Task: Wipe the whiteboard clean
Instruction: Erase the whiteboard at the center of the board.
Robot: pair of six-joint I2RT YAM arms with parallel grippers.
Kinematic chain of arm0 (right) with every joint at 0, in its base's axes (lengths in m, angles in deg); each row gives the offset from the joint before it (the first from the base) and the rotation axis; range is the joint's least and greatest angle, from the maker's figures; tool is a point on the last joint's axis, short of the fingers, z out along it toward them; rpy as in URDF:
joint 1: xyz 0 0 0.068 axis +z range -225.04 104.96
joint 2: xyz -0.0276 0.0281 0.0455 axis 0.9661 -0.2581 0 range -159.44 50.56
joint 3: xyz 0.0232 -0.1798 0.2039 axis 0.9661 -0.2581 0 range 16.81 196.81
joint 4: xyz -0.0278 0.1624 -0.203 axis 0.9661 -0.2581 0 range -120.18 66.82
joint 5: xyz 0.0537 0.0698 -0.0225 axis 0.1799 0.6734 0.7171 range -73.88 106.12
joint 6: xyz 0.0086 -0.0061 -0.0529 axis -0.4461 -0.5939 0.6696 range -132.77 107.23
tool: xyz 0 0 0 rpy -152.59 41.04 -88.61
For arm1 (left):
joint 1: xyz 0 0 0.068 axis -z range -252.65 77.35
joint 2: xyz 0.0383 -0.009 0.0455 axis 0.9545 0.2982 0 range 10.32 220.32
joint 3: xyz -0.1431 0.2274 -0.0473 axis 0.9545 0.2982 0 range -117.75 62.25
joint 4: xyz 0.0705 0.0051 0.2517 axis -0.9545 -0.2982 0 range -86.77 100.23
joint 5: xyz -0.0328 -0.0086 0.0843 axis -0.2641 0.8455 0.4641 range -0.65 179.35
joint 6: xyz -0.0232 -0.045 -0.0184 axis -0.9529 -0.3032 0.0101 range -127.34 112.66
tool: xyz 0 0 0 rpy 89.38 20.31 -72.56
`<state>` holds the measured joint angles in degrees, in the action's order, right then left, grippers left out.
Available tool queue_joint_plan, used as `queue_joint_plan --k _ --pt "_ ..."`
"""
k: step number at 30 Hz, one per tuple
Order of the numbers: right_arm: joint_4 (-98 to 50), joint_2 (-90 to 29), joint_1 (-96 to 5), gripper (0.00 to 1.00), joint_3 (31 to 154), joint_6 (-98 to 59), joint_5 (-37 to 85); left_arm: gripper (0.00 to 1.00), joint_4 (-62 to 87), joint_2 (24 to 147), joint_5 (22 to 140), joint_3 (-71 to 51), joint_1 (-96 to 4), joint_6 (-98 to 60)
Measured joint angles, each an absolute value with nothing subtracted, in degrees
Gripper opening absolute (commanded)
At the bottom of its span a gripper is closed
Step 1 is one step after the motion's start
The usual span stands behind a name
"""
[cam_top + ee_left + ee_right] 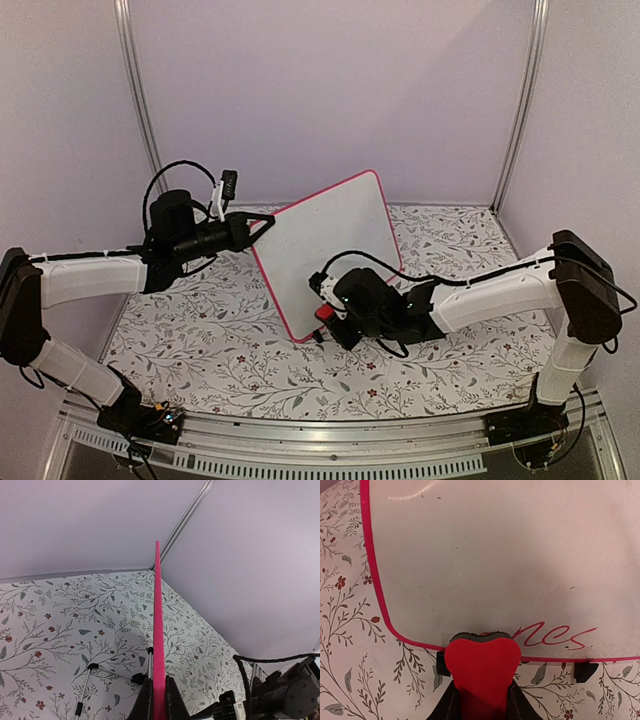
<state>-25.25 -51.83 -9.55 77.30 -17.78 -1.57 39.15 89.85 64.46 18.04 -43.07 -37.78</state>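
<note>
You had the left gripper [262,228] clamped on the whiteboard [330,250], its jaws pinched together on the thin pink frame. From that wrist the board showed only edge-on, a pink line [158,630] rising straight out from between the fingers [145,705], so its face was hidden there.

Your right gripper [482,702] was closed on the red eraser [482,662]. The eraser's rounded top touched the board's lower frame just ahead of the jaws.

The board stood tilted on the floral table [200,340], between the two grippers.

Red handwriting [555,636] sat just above the lower frame, ahead and to the right of the right jaws. Its first strokes were covered by the eraser, and the rest was hard to read.

One black foot [585,671] showed to the right of those jaws, and another peeked out at the eraser's left [440,664].

Left of the left jaws, thin metal legs [85,690] rested on the table; you could not tell what they belonged to.
</note>
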Motion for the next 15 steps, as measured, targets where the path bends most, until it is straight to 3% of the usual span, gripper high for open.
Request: queue_joint_plan --k 15 --pt "-24.53 -57.84 -9.37 0.26 82.10 -17.83 -7.38 0.00 39.13 89.85 64.53 18.04 -43.07 -37.76"
